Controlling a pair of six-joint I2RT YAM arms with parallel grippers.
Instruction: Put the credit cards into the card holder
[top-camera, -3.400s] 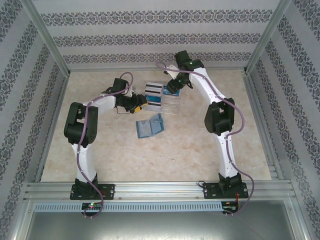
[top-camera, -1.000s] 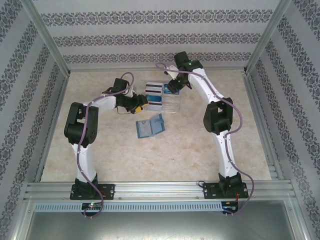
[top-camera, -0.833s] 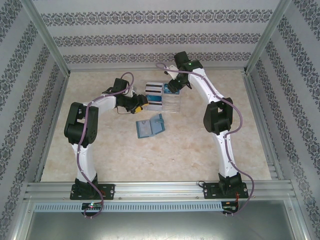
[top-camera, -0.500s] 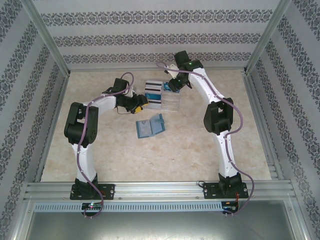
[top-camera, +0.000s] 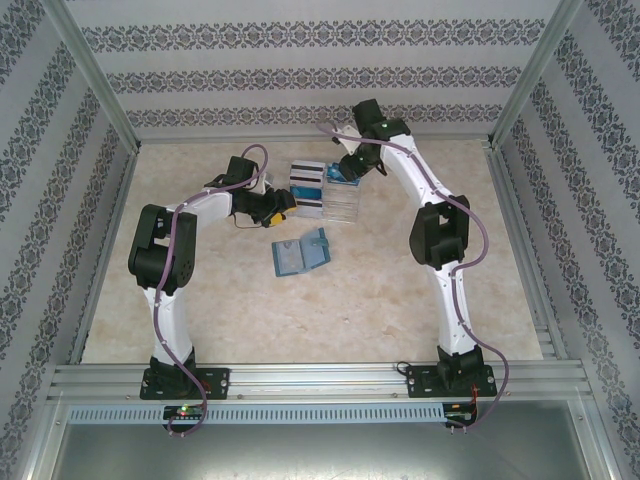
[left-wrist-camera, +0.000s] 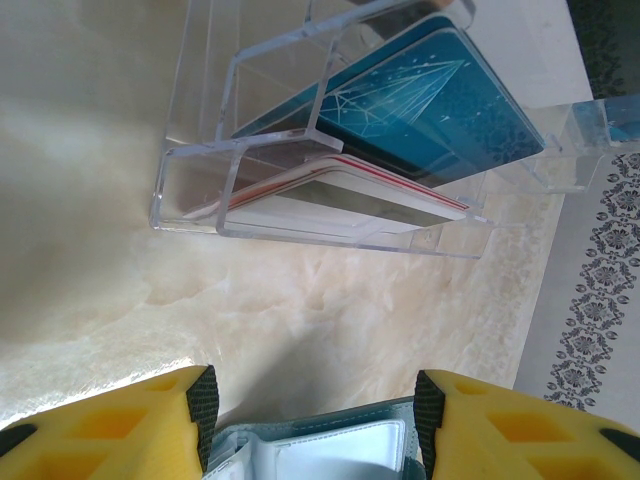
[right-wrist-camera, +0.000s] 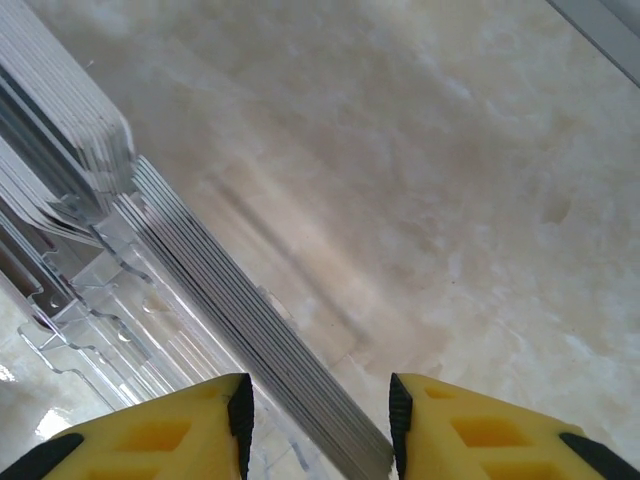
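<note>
**Cards in the clear rack, holder open on the table**

The card holder (top-camera: 298, 256) lies open on the table (top-camera: 350, 320), near the middle, on the near side of the clear rack (top-camera: 340, 207). The credit cards (left-wrist-camera: 430, 100) stand in the rack's slots. The teal ones are behind, and a white one with a dark stripe is nearest the left gripper (left-wrist-camera: 315, 385). Its 2 yellow fingers are apart and hold nothing. The right gripper (right-wrist-camera: 318, 390) is at the rack's far right part, by a stack of teal cards (top-camera: 335, 173). A thick stack of grey edges runs between its fingers. I cannot tell if they grip it.
</note>
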